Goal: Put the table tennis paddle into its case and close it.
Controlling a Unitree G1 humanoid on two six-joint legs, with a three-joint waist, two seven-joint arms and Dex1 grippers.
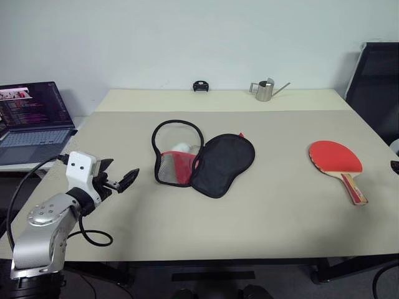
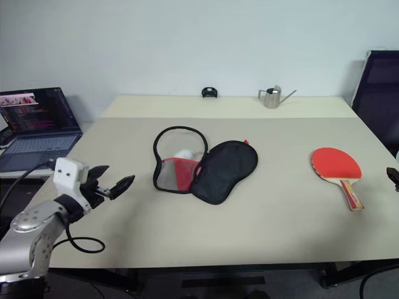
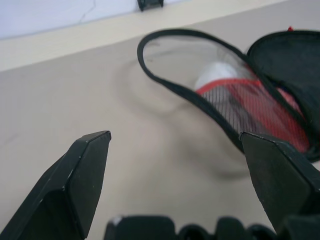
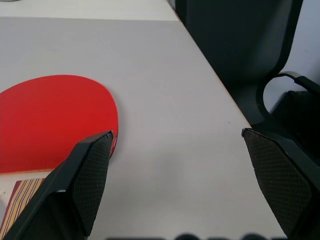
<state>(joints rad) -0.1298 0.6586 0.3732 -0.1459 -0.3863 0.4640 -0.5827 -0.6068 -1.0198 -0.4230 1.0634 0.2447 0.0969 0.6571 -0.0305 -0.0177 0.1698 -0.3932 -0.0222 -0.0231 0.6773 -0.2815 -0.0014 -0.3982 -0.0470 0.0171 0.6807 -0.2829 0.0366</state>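
paddle (image 1: 336, 159) flat, handle toward near edge

Even, soft indoor light; faint shadows; wrist views blurred close up.

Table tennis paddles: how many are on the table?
1. The table tennis paddle lies red face up near the table's right edge, apart from the open case at the middle.

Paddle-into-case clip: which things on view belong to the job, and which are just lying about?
Belong to the job:
- table tennis paddle, lying on the table's right side
- case, unzipped and open at mid-table

Just lying about:
- small metal watering can, far edge
- small black object, far edge
- laptop, off to the left
- black chair, to the right
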